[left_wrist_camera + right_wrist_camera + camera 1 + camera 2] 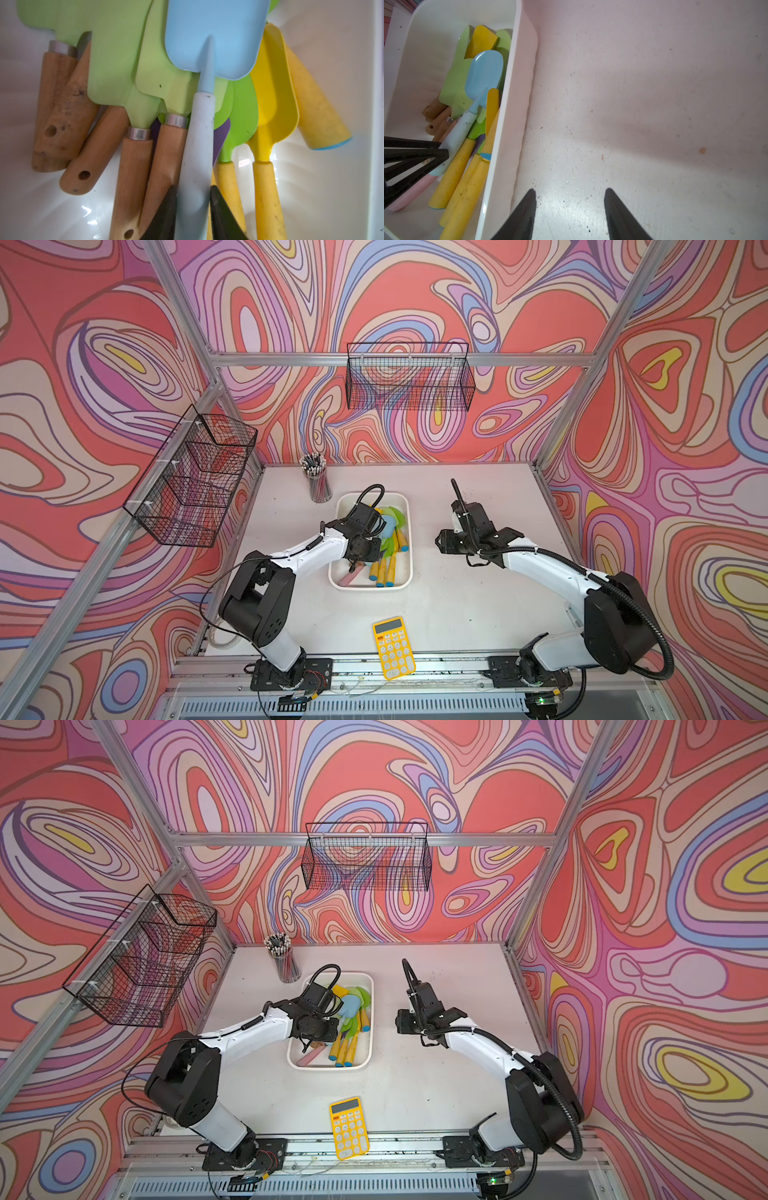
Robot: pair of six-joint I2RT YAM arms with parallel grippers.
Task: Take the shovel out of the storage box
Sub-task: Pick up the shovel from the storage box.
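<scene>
The storage box (517,104) was white plastic, smooth and glossy, with highlights on its floor; the shovel (214,41) had a matt pale-blue blade, smooth like painted metal, and a whitish handle, scuffed and speckled; the wooden handles (58,108) beside it were bare and stained, with brushed metal ferrules (139,133); the yellow handles (268,197) looked matt and dirt-flecked; the table (633,104) was matt, scratched and spotted; the right gripper (570,191) had black fingers (525,212), finely ribbed and dull.
</scene>
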